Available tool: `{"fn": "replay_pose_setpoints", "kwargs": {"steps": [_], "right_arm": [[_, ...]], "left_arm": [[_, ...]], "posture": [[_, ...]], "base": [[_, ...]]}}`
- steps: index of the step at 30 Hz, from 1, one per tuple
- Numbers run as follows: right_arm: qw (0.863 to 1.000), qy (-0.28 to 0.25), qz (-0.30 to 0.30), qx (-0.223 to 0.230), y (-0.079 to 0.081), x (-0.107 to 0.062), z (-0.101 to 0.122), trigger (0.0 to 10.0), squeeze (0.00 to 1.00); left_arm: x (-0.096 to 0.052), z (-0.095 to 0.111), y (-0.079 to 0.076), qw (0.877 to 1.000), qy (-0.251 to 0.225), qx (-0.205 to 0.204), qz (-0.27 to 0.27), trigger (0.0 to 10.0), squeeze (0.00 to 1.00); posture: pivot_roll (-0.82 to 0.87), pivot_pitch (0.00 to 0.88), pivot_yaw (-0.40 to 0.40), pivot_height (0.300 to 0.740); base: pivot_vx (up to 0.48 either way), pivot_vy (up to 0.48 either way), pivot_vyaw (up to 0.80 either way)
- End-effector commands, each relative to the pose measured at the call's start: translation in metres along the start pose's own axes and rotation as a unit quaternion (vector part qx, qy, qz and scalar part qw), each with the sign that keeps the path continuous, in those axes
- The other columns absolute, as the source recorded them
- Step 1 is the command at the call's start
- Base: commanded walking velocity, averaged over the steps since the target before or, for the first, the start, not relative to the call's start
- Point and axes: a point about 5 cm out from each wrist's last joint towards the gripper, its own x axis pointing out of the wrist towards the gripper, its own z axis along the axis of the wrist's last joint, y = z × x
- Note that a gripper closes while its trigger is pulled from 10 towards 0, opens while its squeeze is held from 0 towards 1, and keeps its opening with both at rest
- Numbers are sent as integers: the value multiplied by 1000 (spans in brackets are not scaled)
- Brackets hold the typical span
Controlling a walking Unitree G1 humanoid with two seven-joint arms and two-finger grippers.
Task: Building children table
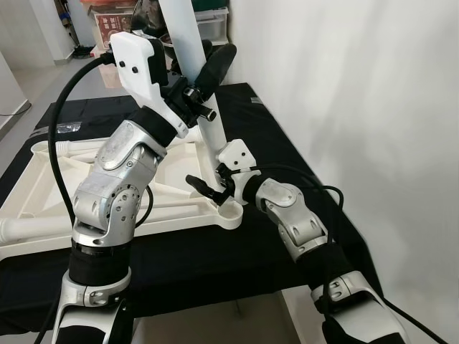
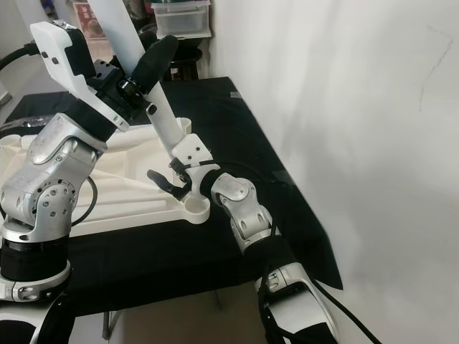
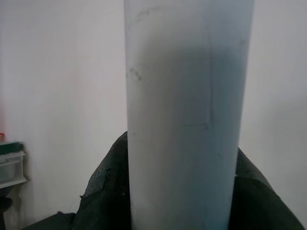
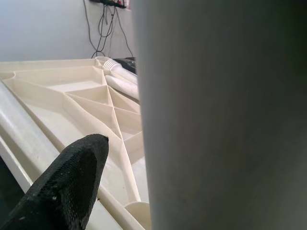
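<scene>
- A black cloth (image 1: 237, 251) covers the tabletop; a white wall stands along its right side.
- The white children's table top (image 1: 43, 193) lies upside down on the cloth, ribbed underside up, with round sockets at its corners.
- A white table leg (image 1: 188, 54) stands tilted, its lower end going down toward the near right corner socket (image 1: 228, 213).
- A second white leg (image 1: 36, 231) lies flat along the near edge of the upturned piece.
- The left gripper (image 1: 203, 89) is high on the standing leg, its jaws closed around the tube; one black finger (image 1: 215, 68) lies along it.
- The right gripper (image 1: 215, 186) is low at the leg's foot beside the socket. Its jaws stand parted, one finger (image 4: 62, 187) clear of the tube; whether it grips cannot be told.
- Storage boxes (image 1: 211, 21) stand in the background.
</scene>
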Motion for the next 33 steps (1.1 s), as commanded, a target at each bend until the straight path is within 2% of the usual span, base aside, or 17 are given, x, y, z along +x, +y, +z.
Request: {"fn": "replay_pose_setpoints", "kwargs": {"steps": [1,5,6,23,24,25,30,33], "right_arm": [[1000,8,0,13,5,3,-5,10000,0],[1000,5,-1,14,5,4,-5,10000,0],[1000,0,-9,16,3,5,-4,0,0],[999,-7,-33,7,-5,5,-5,0,0],[999,-7,-35,6,-6,4,-5,0,0],[999,-8,-39,8,-8,4,-5,0,0],[998,-13,-54,14,-13,2,-4,0,0],[996,-26,-76,36,-25,-6,-5,0,0]], "left_arm": [[7,9,-11,999,-29,-11,-31,0,0],[7,9,-12,999,-29,-13,-33,0,0],[8,8,-14,999,-30,-18,-35,0,0],[10,3,-20,998,-32,-41,-43,196,0],[9,3,-20,998,-33,-44,-42,7216,243],[8,4,-18,997,-37,-52,-39,10000,1000],[3,8,-10,997,-44,-65,-25,10000,1000],[-10,21,20,997,-51,-49,31,10000,1000]], "posture": [[-96,0,21,740],[-96,0,21,740],[-98,0,22,740],[-102,0,23,740],[-102,0,23,740],[-102,0,23,740],[-104,0,24,740],[-105,0,26,740]], "base": [[0,0,0],[0,0,0],[0,0,0],[0,0,0],[0,0,0],[0,0,0],[0,0,0],[0,0,0]]}}
